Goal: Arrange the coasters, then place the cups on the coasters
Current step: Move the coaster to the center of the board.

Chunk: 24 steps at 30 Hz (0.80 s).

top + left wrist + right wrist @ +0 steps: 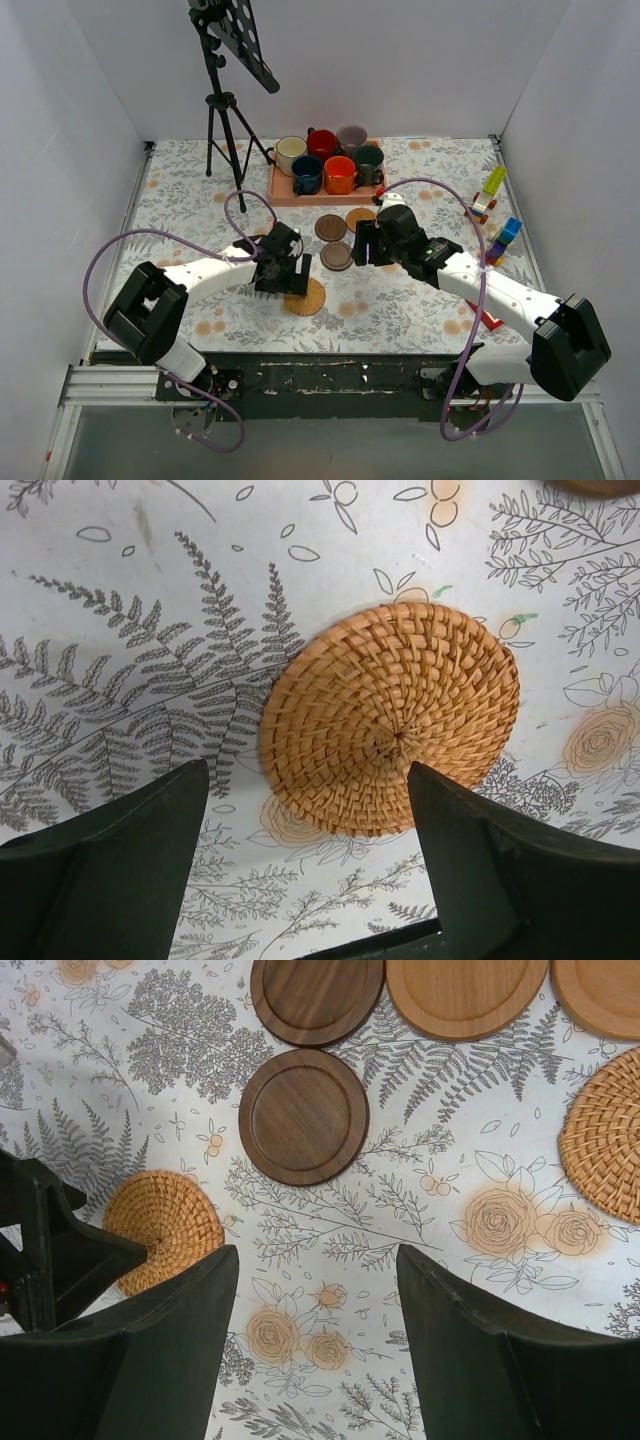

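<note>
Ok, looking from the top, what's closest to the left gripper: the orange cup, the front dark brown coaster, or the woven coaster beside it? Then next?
1. Woven coaster, just beside the left gripper.
2. Front dark brown coaster, toward the middle.
3. Orange cup, on the tray at the back.

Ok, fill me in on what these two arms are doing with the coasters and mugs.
Both arms are over the table with jaws open, holding nothing. The left gripper is down at a woven coaster lying flat. The right gripper hangs near the dark brown coasters. All six mugs sit in the pink tray at the back, none on a coaster yet.
</note>
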{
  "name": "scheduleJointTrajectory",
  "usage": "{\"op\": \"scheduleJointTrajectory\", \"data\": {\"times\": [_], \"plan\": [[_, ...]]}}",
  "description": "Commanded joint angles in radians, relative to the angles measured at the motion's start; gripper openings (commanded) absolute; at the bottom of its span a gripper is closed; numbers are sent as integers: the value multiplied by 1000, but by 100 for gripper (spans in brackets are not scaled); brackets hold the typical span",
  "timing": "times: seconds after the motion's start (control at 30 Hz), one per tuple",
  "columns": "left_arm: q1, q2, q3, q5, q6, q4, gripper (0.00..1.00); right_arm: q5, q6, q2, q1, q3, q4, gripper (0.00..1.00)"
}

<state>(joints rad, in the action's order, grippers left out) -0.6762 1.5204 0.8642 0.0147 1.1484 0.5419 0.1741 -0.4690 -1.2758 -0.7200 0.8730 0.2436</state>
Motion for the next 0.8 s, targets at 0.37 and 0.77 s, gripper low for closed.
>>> {"op": "scheduleJointTrajectory", "data": {"times": [0.37, 0.77], "plan": [[-2, 84, 70, 64, -35, -36, 68, 30, -11, 44, 2, -5, -21, 71], [-33, 38, 61, 54, -27, -16, 69, 51, 10, 62, 2, -20, -21, 72]]}}
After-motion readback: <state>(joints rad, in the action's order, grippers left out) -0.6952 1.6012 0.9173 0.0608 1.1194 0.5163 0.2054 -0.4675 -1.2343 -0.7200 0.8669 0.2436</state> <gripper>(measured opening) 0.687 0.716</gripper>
